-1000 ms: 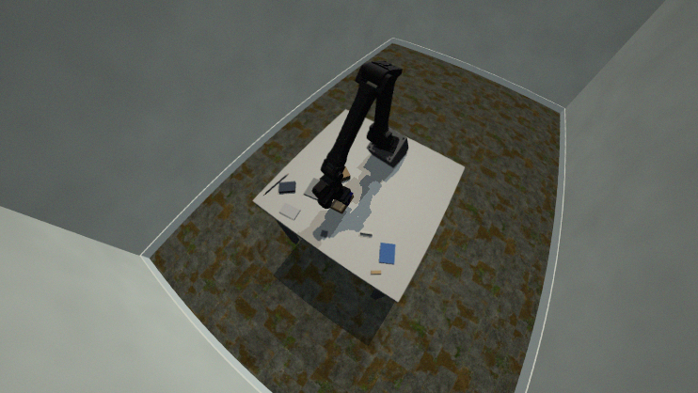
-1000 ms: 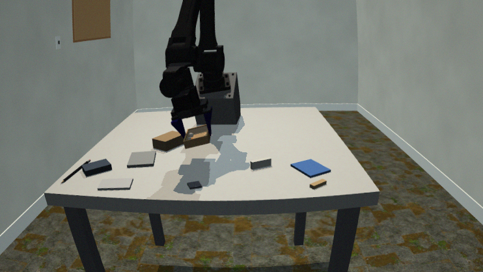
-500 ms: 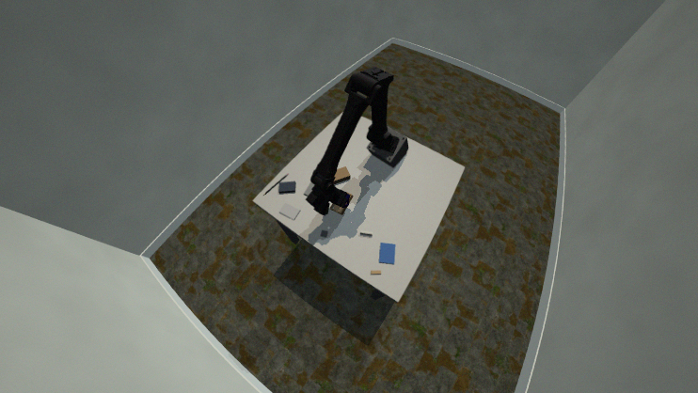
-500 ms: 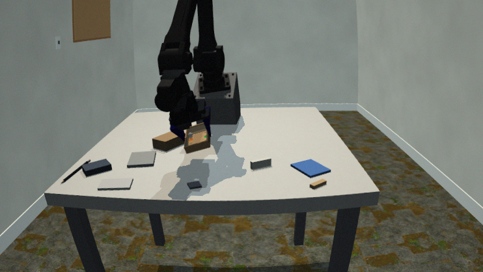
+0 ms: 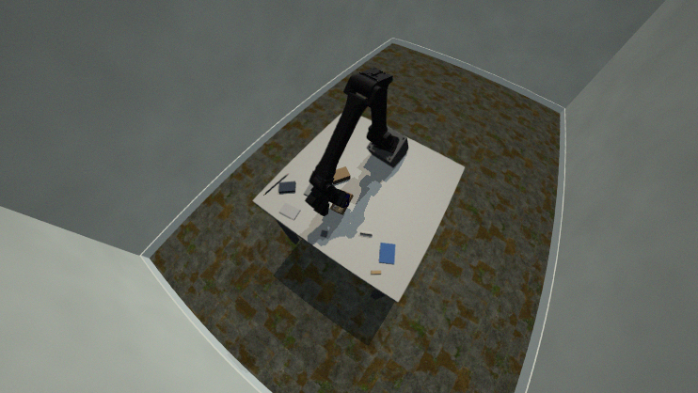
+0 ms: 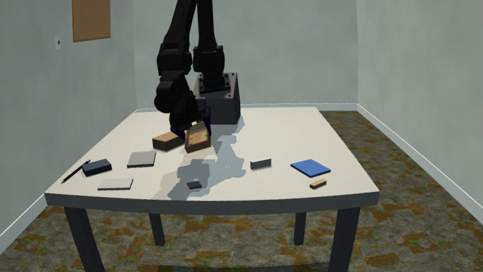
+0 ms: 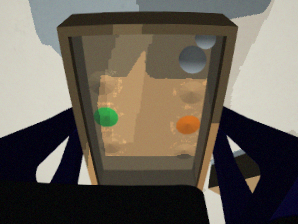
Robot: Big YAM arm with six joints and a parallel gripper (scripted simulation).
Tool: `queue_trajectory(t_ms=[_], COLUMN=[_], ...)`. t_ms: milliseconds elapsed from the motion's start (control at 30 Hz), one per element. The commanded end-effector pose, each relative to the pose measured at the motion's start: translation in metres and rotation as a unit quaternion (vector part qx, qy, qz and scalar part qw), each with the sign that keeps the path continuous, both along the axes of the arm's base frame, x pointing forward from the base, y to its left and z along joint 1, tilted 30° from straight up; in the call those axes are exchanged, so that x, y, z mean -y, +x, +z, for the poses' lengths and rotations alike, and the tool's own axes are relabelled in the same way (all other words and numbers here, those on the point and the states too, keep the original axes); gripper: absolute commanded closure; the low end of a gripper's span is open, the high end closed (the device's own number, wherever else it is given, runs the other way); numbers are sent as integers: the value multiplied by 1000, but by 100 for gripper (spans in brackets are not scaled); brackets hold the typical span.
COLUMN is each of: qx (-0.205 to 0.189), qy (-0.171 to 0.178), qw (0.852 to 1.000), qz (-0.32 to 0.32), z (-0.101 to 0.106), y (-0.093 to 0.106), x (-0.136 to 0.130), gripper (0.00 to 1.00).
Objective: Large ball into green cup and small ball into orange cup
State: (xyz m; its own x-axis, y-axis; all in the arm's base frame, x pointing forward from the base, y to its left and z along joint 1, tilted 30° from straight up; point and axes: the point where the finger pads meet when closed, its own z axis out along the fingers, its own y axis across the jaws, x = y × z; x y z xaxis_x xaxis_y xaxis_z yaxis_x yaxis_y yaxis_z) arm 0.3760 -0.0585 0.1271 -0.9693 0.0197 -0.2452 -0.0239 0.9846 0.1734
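Note:
My gripper (image 7: pixel 147 112) (image 6: pixel 191 125) (image 5: pixel 330 205) is shut on the wooden puzzle (image 7: pixel 147 22) (image 6: pixel 197 147) (image 5: pixel 337 209), one dark blue finger on each long side. It holds the puzzle above the table (image 6: pixel 276 135), with the far end dipped toward the table. In the wrist view, under the clear cover, the green cup (image 7: pixel 107 117) is at the left and the orange cup (image 7: pixel 188 124) at the right. The large grey ball (image 7: pixel 193 60) and the small grey ball (image 7: pixel 205 42) sit together in the far right corner, away from both cups.
A tan wooden block (image 6: pixel 165 140) lies just left of the puzzle. On the left lie a grey slab (image 6: pixel 142 159), a dark block (image 6: pixel 97 166), a pencil (image 6: pixel 75 171) and a white slab (image 6: pixel 115 183). On the right lie a grey bar (image 6: pixel 260 163), a blue slab (image 6: pixel 310 168) and a small tan block (image 6: pixel 317 183).

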Motion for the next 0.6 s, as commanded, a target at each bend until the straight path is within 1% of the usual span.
queue_trajectory(t_ms=[0,167,200,433,500,567], qx=[13,14,23,64,64,76], qy=[-3,-2,-10,-45,-45,-55], qw=[1000,1000,1000,997,997,995], qz=[3,4,2,-17,-17,-22], z=[17,19,13,13,13,13], y=[12,12,4,3,3,3], x=[7,7,-1,-3,-3,-4], gripper=[30,30,30,30,30,30])
